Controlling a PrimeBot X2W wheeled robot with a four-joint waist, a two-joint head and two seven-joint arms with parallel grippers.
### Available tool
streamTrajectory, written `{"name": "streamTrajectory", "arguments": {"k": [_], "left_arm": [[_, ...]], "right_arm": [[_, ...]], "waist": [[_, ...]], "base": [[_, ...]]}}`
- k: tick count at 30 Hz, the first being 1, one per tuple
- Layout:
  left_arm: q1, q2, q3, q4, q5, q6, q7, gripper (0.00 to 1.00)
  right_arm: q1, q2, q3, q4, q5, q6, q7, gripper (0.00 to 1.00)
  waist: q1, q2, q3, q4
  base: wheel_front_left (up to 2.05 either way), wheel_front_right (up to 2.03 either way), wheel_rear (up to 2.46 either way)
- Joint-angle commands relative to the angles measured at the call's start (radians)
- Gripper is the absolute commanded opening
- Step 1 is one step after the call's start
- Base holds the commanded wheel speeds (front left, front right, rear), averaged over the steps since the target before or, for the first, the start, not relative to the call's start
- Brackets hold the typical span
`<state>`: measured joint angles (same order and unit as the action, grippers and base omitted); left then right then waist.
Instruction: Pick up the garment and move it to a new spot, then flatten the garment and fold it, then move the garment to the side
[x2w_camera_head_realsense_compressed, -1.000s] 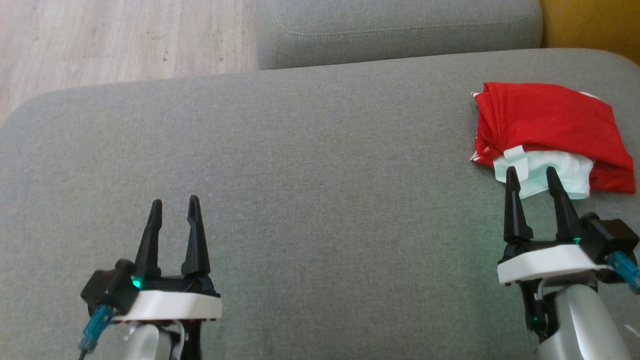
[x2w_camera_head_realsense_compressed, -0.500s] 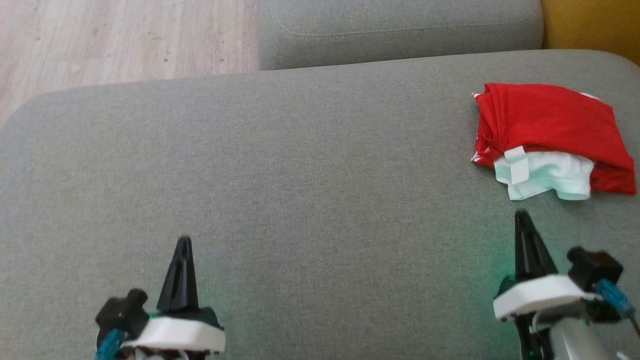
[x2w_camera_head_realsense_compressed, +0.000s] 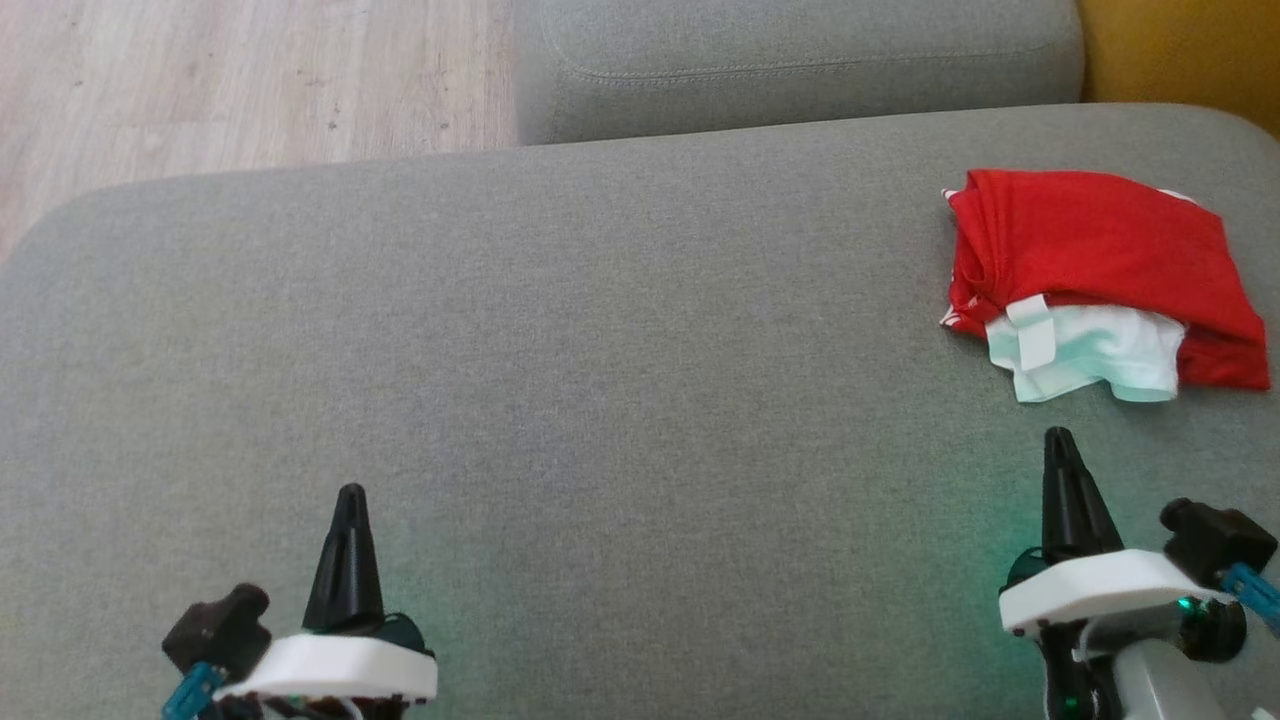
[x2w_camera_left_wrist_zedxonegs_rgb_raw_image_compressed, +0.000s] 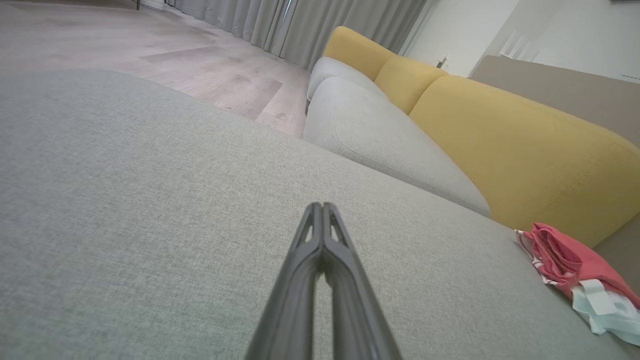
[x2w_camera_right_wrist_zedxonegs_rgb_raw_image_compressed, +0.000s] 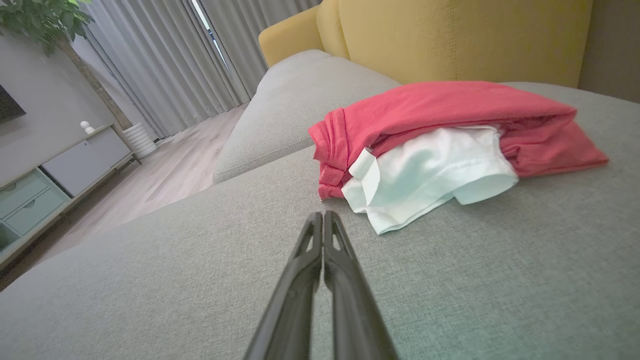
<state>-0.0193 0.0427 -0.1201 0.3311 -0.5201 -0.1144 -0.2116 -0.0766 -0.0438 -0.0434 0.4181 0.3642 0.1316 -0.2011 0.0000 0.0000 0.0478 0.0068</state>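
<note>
1. Both grippers have drawn back toward 6 o'clock since a second ago and pinched closed. Our right gripper now sits just clear of the garment.
2. We see the left gripper at 7 o'clock, fingers pressed together on nothing. The right gripper, at 5 o'clock, is likewise empty.
3. We find the folded red garment at 2 o'clock on the grey sofa seat. Its long axis runs 10-to-4, and its white layer pokes out toward 6.
</note>
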Motion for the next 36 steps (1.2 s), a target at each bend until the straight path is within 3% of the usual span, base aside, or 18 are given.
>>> {"name": "streamTrajectory", "arguments": {"k": [1,36], "left_arm": [[-0.047,0.004,0.021,-0.036,-0.028,-0.002,0.005,0.00],[-0.059,0.010,0.083,-0.052,-0.368,-0.007,0.101,0.00]], "right_arm": [[-0.043,-0.001,-0.005,-0.039,0.034,0.000,0.006,0.00],[-0.039,-0.003,-0.026,-0.082,0.416,0.000,0.103,0.00]], "waist": [[0.0000,0.0000,-0.001,0.000],[0.0000,0.0000,-0.015,-0.002]], "base": [[0.00,0.00,0.00],[0.00,0.00,0.00]]}}
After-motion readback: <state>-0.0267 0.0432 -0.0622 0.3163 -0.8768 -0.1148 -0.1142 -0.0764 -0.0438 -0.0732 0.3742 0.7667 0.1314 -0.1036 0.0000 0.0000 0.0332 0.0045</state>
